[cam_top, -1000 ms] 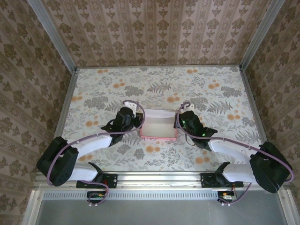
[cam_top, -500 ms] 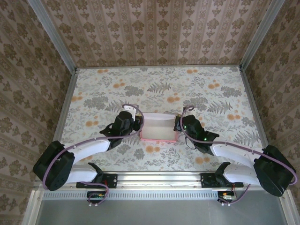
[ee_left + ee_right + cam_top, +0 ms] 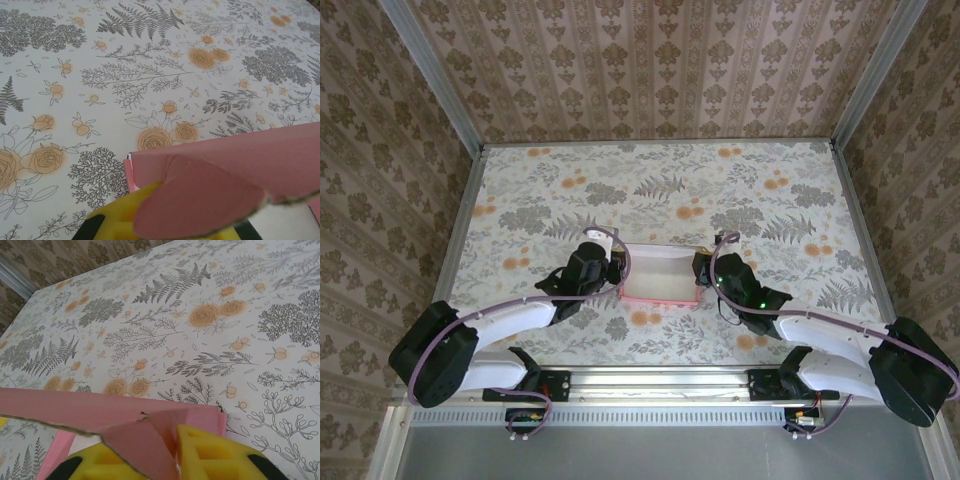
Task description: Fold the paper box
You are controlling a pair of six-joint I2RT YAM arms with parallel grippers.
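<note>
Left gripper (image 3: 612,264) is clamped right down on the left end of the paper box (image 3: 660,275). From the left wrist cam you can see a rounded pink flap (image 3: 200,200) lying across its yellow finger pad (image 3: 117,222), so it's pinching that thin card. Right gripper (image 3: 703,268) sits at the box's right end. On its wrist cam a pointed pink tab (image 3: 135,445) with a raw, fuzzy cut edge sits between the yellow foam pads (image 3: 215,455), but I honestly can't tell if it's gripping or just loose around it.

The box itself is a shallow pink rectangle with its walls standing up and a pale whitish inside. Its long side runs left to right between the two grippers. It's sitting near the middle of the table, a bit toward the near edge. Up close the card is plain matte pink with a crisp fold along the top of the side wall (image 3: 75,410).

The tabletop (image 3: 650,180) is covered in a floral print of grey ferns and orange roses, with patterned wallpaper walls (image 3: 640,70) around it.
</note>
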